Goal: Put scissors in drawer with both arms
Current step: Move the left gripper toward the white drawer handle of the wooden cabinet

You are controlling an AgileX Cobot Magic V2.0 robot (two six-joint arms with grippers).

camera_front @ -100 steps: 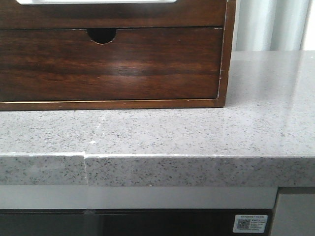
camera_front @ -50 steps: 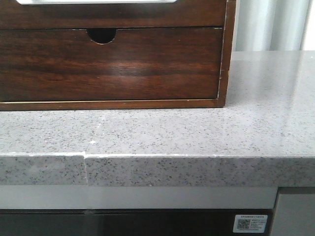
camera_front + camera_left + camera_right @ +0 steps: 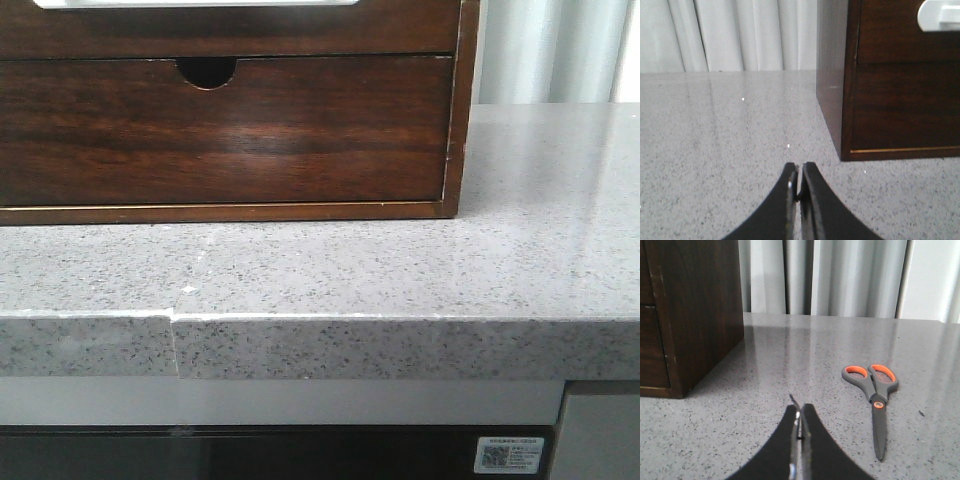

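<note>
The grey scissors with orange-lined handles lie flat on the speckled counter in the right wrist view, blades toward the camera. My right gripper is shut and empty, low over the counter, apart from the scissors and beside the cabinet's side. The drawer is the upper dark wood front with a white area along its top edge, and it is closed. It also shows in the left wrist view. My left gripper is shut and empty near the cabinet's other corner. Neither gripper shows in the front view.
A lower drawer front with a semicircular notch sits under the drawer, closed. The grey stone counter has a front edge close to the camera. Pale curtains hang behind the counter.
</note>
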